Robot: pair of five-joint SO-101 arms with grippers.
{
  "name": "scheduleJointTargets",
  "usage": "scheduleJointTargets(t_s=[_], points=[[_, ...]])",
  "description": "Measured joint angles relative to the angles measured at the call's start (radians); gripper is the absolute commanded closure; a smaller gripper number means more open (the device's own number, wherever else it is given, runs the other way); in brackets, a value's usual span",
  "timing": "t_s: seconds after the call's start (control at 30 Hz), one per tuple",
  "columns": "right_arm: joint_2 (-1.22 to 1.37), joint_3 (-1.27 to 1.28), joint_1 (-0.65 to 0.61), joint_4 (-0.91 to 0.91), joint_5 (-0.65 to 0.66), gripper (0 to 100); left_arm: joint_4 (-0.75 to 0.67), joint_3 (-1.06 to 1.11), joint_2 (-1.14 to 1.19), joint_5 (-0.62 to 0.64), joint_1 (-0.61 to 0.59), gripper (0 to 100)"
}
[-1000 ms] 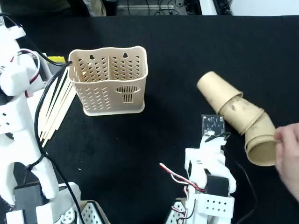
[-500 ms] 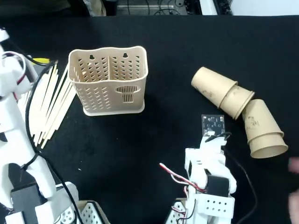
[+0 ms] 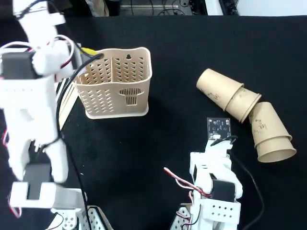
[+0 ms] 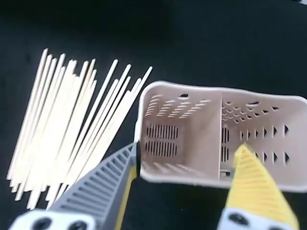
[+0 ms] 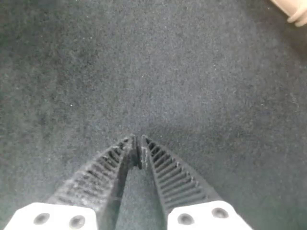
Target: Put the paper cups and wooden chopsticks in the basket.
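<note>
The cream perforated basket stands upright at the back left of the black table. Four brown paper cups lie on their sides in a row at the right, partly nested. Wooden chopsticks lie fanned out beside the basket; in the high view the left arm covers most of them. My left gripper hangs open above the basket's chopstick-side end, with its grey and yellow fingers apart and nothing between them. My right gripper is shut and empty, pointing down at bare cloth near the front centre.
The right arm sits folded at the front centre, its small camera board just left of the cups. A beige edge shows at a corner of the right wrist view. Black cloth lies open between basket and cups.
A person's hand at the right edge let go of the cups and left the view; the cups shifted slightly. The left arm swung sideways toward the basket, now covering the chopsticks.
</note>
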Motion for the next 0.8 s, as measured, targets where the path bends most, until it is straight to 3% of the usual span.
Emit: scheduleJointTargets(t_s=[0.3,0.5,0.57,0.73,0.8], points=[[0.0,0.0,0.0,0.0,0.0,98.0,-0.002,0.25,0.038,-0.037,0.008,69],[0.0,0.0,0.0,0.0,0.0,98.0,0.0,0.5,-0.069,-0.074,0.041,94],[0.0,0.0,0.0,0.0,0.0,98.0,0.0,0.575,-0.103,-0.072,0.066,91],[0.0,0.0,0.0,0.0,0.0,98.0,0.0,0.758,-0.272,-0.08,0.17,67],[0.0,0.0,0.0,0.0,0.0,98.0,0.0,0.818,-0.358,-0.08,0.221,63]])
